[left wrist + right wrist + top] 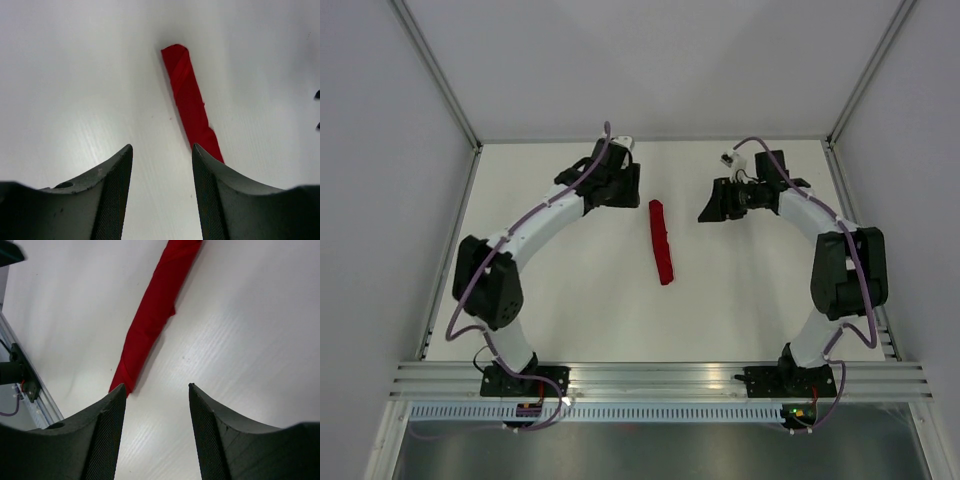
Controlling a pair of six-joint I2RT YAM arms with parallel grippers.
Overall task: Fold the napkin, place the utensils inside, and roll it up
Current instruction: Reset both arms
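Mid-table, between the left gripper [623, 186] and the right gripper [713, 207], touching neither: the napkin [661, 242]. Rolled into a slim, bright red tube, slightly bent, flat on the white table [570, 300]. Both sets of jaws parted, clamped on nothing. From each wrist view, the roll just ahead of the fingers, off to one side.

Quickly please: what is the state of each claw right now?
Left claw: open, holding nothing.
Right claw: open, holding nothing; the napkin lies apart from both.
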